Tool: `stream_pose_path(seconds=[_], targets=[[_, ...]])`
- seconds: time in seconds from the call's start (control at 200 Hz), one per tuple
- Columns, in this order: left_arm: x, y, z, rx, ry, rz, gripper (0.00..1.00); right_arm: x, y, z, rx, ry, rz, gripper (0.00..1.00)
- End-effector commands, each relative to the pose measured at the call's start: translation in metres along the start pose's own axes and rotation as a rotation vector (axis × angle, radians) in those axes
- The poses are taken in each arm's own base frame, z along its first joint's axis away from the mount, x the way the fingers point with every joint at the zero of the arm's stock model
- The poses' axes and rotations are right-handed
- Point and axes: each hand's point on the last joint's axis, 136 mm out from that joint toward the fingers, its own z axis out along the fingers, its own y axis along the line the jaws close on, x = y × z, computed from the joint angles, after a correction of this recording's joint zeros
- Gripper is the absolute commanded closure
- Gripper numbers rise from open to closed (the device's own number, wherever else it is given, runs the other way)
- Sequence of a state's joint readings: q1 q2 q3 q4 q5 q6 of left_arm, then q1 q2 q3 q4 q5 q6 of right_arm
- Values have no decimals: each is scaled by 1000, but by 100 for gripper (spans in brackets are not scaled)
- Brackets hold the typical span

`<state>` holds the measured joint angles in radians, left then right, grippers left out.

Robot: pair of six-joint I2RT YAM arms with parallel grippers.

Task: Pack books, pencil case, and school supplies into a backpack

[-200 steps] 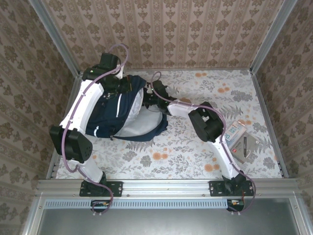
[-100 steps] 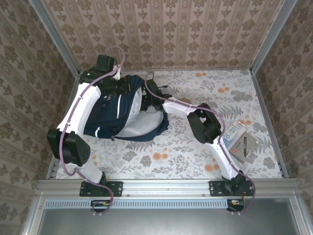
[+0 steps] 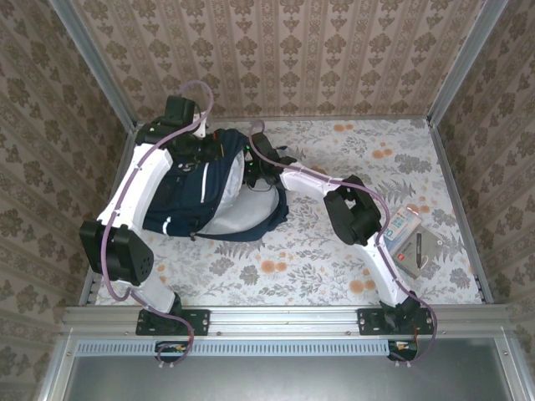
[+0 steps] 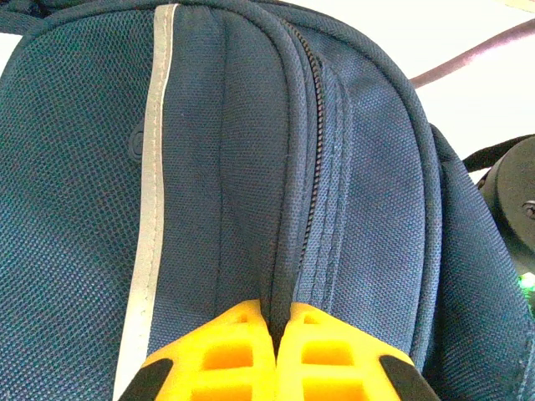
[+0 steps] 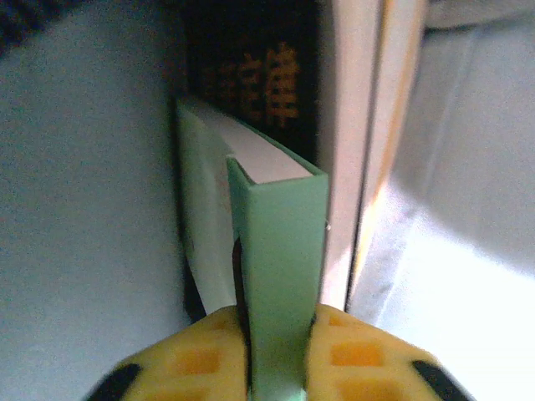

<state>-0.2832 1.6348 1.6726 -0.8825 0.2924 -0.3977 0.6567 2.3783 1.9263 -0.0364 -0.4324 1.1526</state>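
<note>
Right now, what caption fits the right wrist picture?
Right claw pinches a pale green book beside a black book inside the backpack.

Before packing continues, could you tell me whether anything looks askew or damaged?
Nothing stands out: the pale green book stands straight between the right fingers beside the black book, and the backpack looks undamaged.

Top view: bright, even, sharp; soft shadows on the surface (image 3: 318,259).
Left wrist: backpack (image 4: 209,167) weave crisp; white blowout at 1 o'clock.
Right wrist: dim; pale green book (image 5: 280,251) blurry; glare at 4 o'clock.
</note>
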Motion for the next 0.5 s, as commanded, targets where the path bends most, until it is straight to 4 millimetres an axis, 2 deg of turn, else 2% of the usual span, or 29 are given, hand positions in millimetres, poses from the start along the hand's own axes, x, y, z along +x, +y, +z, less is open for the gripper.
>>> stream_pose_path(seconds=[0.0,0.055,0.14,0.305,0.495], targets=[[-22,-19,-24,76,-103,13,100,10,-8,6,30,52,-16,63],[-22,-18,-24,70,-100,16,100,12,-10,-1,46,50,-35,54],[-22,-15,-21,64,-95,18,100,11,-13,-19,68,26,-64,47],[-25,-8,-15,59,-86,7,100,4,-17,-63,118,-31,-114,45],[-27,-11,-13,84,-87,2,100,1,-33,-115,199,-73,-126,44]])
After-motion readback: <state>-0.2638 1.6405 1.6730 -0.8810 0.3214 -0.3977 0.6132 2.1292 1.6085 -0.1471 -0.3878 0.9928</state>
